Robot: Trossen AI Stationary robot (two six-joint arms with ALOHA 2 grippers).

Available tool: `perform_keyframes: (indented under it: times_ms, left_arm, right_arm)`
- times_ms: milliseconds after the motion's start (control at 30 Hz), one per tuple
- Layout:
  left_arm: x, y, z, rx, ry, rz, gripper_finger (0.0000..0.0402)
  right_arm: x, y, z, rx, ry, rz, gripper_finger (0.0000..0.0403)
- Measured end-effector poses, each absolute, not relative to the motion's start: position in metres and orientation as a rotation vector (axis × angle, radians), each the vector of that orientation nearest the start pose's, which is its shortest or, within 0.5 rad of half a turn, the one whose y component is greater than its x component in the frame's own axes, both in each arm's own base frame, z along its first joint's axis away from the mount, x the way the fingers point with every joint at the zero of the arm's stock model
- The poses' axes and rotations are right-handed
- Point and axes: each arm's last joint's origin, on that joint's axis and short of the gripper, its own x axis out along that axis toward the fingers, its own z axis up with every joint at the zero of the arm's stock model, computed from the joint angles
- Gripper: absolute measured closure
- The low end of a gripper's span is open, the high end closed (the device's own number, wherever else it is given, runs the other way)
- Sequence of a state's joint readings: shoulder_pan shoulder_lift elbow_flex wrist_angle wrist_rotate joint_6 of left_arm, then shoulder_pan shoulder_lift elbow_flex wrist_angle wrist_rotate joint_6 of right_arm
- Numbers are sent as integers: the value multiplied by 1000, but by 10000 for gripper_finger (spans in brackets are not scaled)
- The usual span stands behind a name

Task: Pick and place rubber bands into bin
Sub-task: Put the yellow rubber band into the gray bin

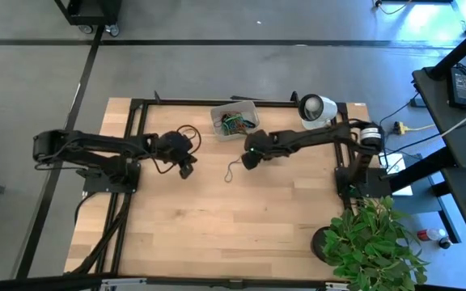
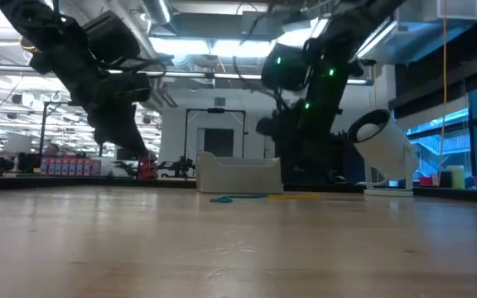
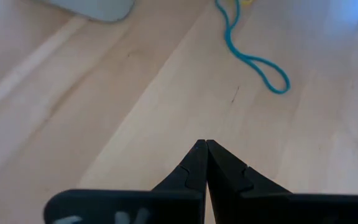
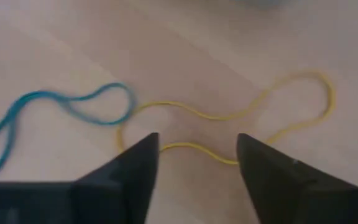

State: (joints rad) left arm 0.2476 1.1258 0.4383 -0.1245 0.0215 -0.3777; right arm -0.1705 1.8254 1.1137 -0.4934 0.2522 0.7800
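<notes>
The right gripper (image 4: 197, 152) hangs low over the table (image 1: 217, 234) with its fingers (image 4: 132, 165) spread apart and empty — a yellow rubber band (image 4: 253, 115) lies flat on the wood directly beneath and between them. A blue rubber band (image 4: 61, 109) lies on the table just beside the yellow one, their ends touching or nearly so.

The left gripper (image 3: 205, 149) is raised above the table, well apart from both bands, fingers pressed together with nothing held.

The bin (image 1: 235, 120) stands near the table's far edge, just beyond the right gripper — it contains a cluster of coloured rubber bands (image 1: 236, 124).
</notes>
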Motion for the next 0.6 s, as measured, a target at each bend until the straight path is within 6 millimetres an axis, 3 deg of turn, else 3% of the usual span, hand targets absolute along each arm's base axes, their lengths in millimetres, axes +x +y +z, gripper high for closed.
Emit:
perform_keyframes:
  times_ms: [167,300,467,600]
  left_arm:
    - [191,59,166,-417,742,299,401]
    - [188,66,166,-377,747,258,399]
    - [184,76,166,-345,745,231,400]
    - [181,82,166,-354,736,220,400]
  right_arm:
    - [338,-80,139,775,988,-935,104]
    - [338,-86,128,839,948,-1057,66]
    - [339,-88,111,839,968,-1139,71]
    - [339,-82,107,786,982,-1163,130]
